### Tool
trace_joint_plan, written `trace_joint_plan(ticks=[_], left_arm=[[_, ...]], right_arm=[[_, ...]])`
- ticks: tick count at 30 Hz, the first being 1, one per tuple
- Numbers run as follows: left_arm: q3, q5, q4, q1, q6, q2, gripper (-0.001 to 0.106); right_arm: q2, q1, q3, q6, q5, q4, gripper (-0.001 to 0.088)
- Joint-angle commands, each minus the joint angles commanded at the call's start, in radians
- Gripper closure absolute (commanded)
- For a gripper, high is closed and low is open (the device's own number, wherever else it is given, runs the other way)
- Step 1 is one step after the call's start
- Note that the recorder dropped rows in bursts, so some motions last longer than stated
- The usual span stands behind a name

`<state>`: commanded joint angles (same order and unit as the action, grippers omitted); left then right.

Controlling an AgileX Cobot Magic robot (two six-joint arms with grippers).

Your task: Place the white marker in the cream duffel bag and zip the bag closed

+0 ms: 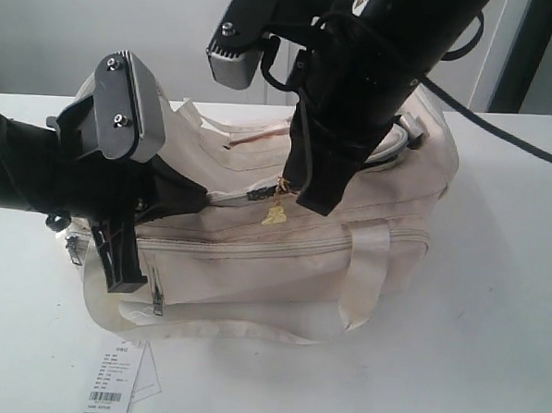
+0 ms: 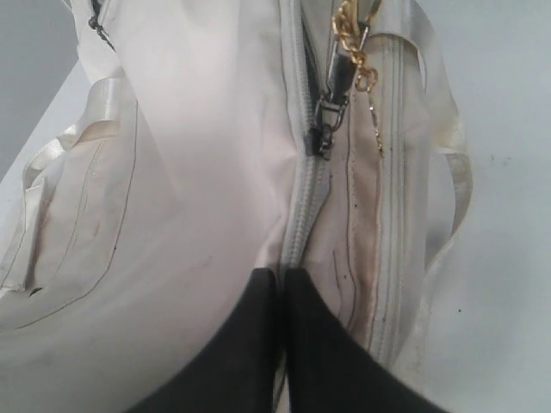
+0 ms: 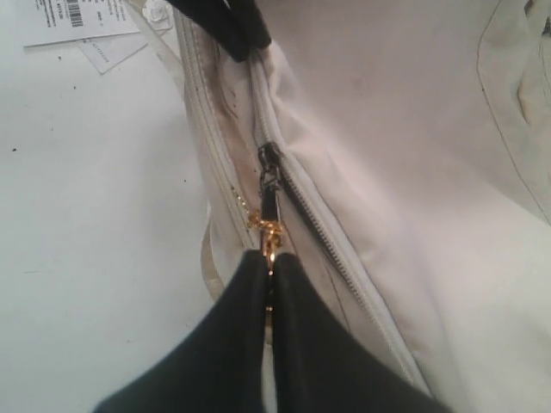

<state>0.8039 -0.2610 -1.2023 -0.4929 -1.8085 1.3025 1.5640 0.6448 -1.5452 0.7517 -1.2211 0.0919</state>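
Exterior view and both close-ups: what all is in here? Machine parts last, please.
cream duffel bag: one, cream, on the table
strap handles: two, cream, front and far side of the bag
zipper pull: one, dark metal with gold chain, top zipper
paper tag: one, white, barcoded, on the table before the bag
white marker: none in view
table: one, white, under everything
left gripper: one, black, shut on the bag's top seam
right gripper: one, black, shut on the zipper pull's chain
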Motion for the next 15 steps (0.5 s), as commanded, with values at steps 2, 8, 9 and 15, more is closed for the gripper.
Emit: trace_joint_plan(ticks=[2,8,9,15], left_arm=[[0.000,0.000,0.000,0.000,0.000,0.000,0.105],[0.000,0.000,0.000,0.000,0.000,0.000,0.105],[0.000,0.000,0.000,0.000,0.000,0.000,0.105],[0.000,-0.002,0.000,0.000,0.003,0.000,0.105]], right_arm=[[0.000,0.000,0.000,-0.002,0.000,-0.013,0.0868],[0.000,0.000,0.000,-0.012,0.000,-0.042,0.0868],[0.000,0.000,0.000,-0.017,0.000,-0.049,0.0868],[0.000,-0.008,0.000,-0.021,0.000,-0.065,0.0868]])
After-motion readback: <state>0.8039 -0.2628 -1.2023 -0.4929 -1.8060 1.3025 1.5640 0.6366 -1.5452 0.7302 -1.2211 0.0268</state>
